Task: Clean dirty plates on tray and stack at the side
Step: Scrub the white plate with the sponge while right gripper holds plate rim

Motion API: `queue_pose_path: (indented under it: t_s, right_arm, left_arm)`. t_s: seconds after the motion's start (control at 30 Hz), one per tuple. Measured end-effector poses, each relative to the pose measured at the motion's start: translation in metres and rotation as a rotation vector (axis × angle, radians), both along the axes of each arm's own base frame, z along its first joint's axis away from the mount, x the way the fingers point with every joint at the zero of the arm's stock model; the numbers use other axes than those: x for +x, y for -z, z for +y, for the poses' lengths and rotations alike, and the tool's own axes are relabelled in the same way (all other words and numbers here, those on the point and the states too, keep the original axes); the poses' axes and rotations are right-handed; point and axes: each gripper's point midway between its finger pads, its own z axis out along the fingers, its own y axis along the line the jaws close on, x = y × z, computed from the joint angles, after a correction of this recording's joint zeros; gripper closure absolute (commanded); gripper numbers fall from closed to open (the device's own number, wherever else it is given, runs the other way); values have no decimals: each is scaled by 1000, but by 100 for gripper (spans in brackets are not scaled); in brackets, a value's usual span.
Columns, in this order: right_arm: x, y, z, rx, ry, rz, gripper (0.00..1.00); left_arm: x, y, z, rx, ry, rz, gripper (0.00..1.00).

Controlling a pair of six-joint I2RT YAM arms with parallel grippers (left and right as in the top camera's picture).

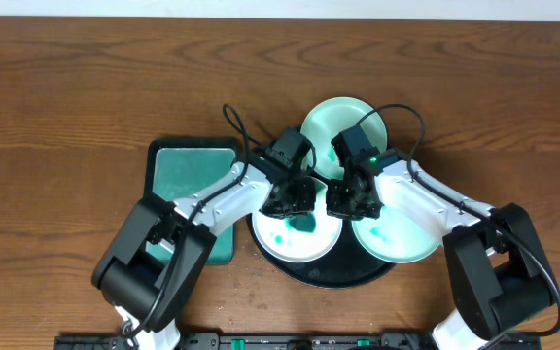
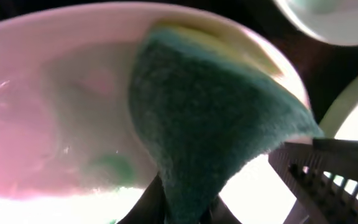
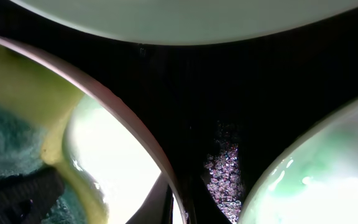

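3 plates [image 1: 343,117] lie on the round black tray [image 1: 333,278] at the near edge's middle, a teal-padded rectangular tray [image 1: 188,165] just left. Arms hide the smeared plate [image 1: 295,239] in part. Left gripper [image 1: 288,199] pinches a green sponge [image 2: 210,124]; right gripper [image 1: 350,202] straddles that plate's rim, grip unclear.

We see the desk [image 1: 66,78] as dark brown wood with plain grain and a low sheen, while the tray [image 1: 338,279] is black and glossy. Up close its surface glitters with fine specks. The plates [image 1: 299,238] look smooth and hard, shiny enough to throw white glare, while the sponge [image 2: 204,124] is rough green fibre over soft yellow foam, matt throughout.
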Motion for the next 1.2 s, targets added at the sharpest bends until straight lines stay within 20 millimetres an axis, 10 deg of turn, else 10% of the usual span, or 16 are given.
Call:
queue_pose_path:
  t_s: [0.43,0.8,1.2]
  right_arm:
    - [-1,0,0,3,2,4,96]
    - [1,1,-2,-13,8,-2,96]
    - [6,0,-7,-26,21,-16,96]
  left_arm:
    - [-3,3,74,369,-96,46,85]
    - [23,-1,10,47,-32,-15,85]
    - [-32,-4,-26,-55,129,131,85]
